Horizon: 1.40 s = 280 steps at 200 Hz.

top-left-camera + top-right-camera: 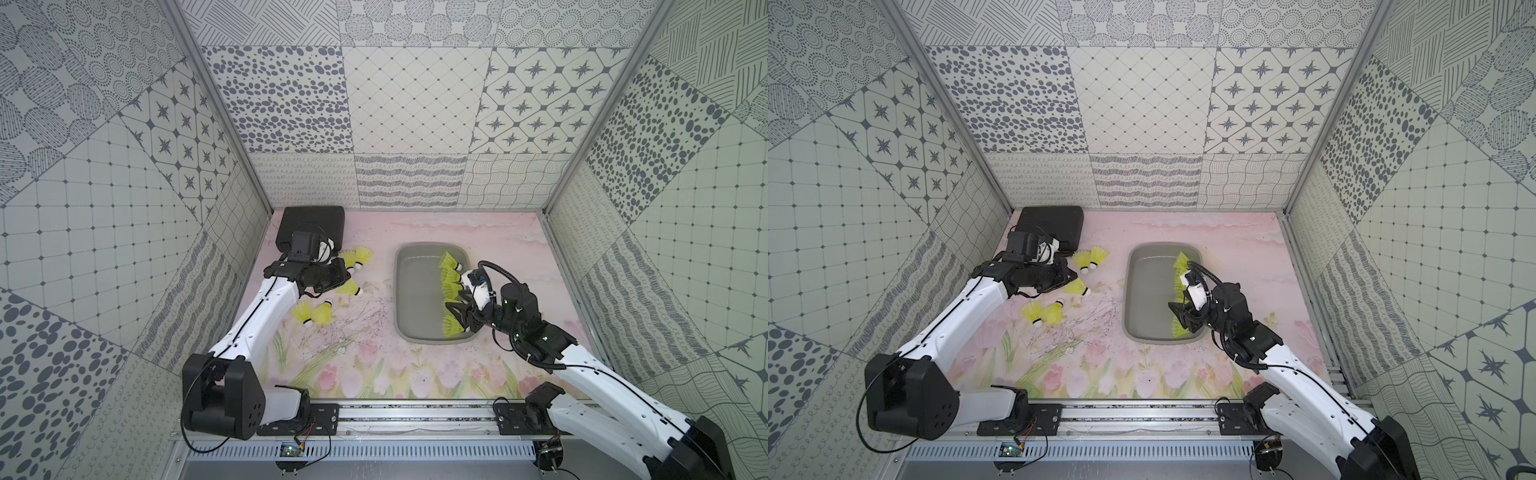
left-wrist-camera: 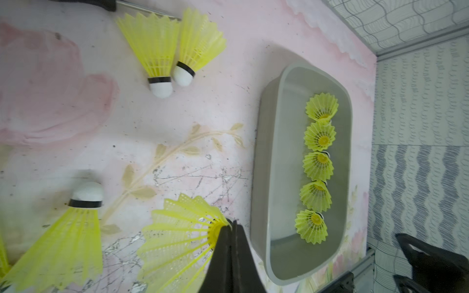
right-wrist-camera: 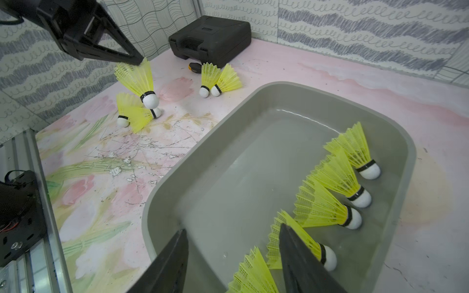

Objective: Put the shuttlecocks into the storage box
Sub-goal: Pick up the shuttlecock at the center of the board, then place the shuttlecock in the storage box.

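Left tool (image 2: 232, 224) pinching shuttlecock (image 2: 177, 241) skirt — arm (image 1: 266, 307) outstretched.

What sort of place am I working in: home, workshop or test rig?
Most likely a purpose-built robot test cell: patterned panel walls in aluminium framing enclose a floral tabletop, and the left arm and right arm are mounted on a metal rail along its front edge.

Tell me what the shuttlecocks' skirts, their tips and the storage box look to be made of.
Skirts: thin neon-yellow plastic, likely nylon; light shows through moulded ribs and mesh. Tips: matt white, foam or cork, cannot tell which. Storage box: grey moulded plastic, smooth, slightly glossy; its floor reflects light.
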Tool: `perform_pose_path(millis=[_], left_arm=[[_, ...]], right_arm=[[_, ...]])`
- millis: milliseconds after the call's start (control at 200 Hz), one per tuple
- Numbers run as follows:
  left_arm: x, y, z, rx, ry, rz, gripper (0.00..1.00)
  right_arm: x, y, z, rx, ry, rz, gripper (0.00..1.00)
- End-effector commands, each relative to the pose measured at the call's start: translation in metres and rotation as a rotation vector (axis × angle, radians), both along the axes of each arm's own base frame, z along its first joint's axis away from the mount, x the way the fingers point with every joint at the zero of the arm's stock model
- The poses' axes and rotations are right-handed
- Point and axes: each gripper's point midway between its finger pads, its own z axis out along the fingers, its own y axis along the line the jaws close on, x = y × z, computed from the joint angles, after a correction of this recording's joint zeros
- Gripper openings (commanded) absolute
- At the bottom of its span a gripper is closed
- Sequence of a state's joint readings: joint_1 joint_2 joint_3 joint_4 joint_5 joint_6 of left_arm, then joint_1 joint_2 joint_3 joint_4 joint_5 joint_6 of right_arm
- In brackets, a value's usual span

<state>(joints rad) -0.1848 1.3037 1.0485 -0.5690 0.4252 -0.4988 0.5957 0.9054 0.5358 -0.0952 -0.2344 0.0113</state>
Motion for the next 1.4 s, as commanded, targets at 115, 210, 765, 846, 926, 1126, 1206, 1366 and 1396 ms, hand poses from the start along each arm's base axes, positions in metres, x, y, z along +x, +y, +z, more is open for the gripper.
perform_pose_path(millis=[115,210,765,846,926,1126,1206,1366,1396], left_arm=[[-0.021,-0.072,0.047,-0.274,-0.034,-0.118,0.0],[-0.027,-0.089,0.051,-0.302,-0.036,-0.148,0.0],[-0.037,-0.132,0.057,-0.379,-0.029,-0.199,0.0],[-0.039,-0.133,0.058,-0.383,-0.03,-0.204,0.0],[-0.041,-0.134,0.06,-0.385,-0.03,-0.207,0.0],[-0.042,-0.135,0.06,-0.385,-0.032,-0.209,0.0],[-0.042,-0.135,0.059,-0.386,-0.03,-0.21,0.0],[-0.042,-0.135,0.06,-0.385,-0.034,-0.209,0.0],[-0.042,-0.136,0.06,-0.385,-0.032,-0.211,0.0]], right_arm=[[-0.002,0.045,0.021,0.001,-0.118,0.165,0.59],[-0.004,0.06,0.02,0.0,-0.112,0.216,0.59],[0.01,0.112,0.017,0.005,-0.094,0.282,0.54],[0.015,0.114,0.019,0.011,-0.101,0.265,0.53],[0.021,0.114,0.02,0.014,-0.101,0.237,0.52],[0.019,0.119,0.02,0.023,-0.093,0.26,0.48],[0.017,0.12,0.021,0.026,-0.09,0.267,0.43],[0.016,0.118,0.02,0.023,-0.089,0.261,0.32],[0.016,0.118,0.019,0.023,-0.089,0.262,0.29]])
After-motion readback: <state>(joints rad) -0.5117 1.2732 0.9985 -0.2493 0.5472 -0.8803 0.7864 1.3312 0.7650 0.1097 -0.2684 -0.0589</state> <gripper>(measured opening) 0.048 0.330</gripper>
